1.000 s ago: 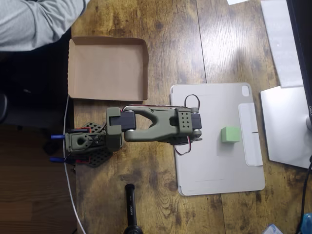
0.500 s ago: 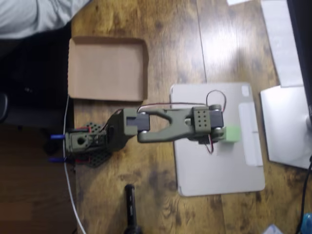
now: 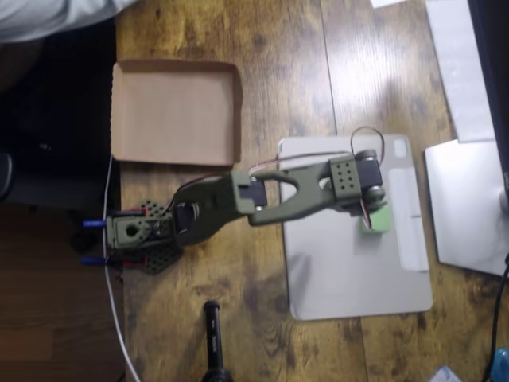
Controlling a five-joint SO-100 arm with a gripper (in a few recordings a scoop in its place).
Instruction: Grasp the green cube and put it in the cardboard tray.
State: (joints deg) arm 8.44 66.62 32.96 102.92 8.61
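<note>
Overhead view: olive arm [image 3: 270, 199] stretched out from its base [image 3: 139, 235] at the counter's left edge, reaching right across the light grey tablet cover [image 3: 350, 270]. The claw [image 3: 372, 208] sits directly over the green cube [image 3: 379, 220]; the wrist housing covers most of it, so I can't tell whether the fingers are apart, together, or clamped on the cube. Only the cube's lower right part shows, poking out from under the wrist. The cube is on the tablet cover, in the cover's upper right area, toward the right side of the wooden counter [image 3: 286, 72]. It rests on the cover, not lifted off it. The cardboard tray [image 3: 175, 111] is in the counter's upper left area, near the left edge, just above the arm base, well apart from the cube; its inside is plain brown. A black cylindrical object [image 3: 213, 342] lies at the counter's bottom edge below the arm. Red and black wires [image 3: 362, 135] loop over the wrist. A white cable [image 3: 115, 302] runs along the left edge past the base. A grey sleeve [image 3: 48, 12] of a person is at the top left corner. A pale flat device [image 3: 465, 207] sits at the right edge beside the tablet cover.
</note>
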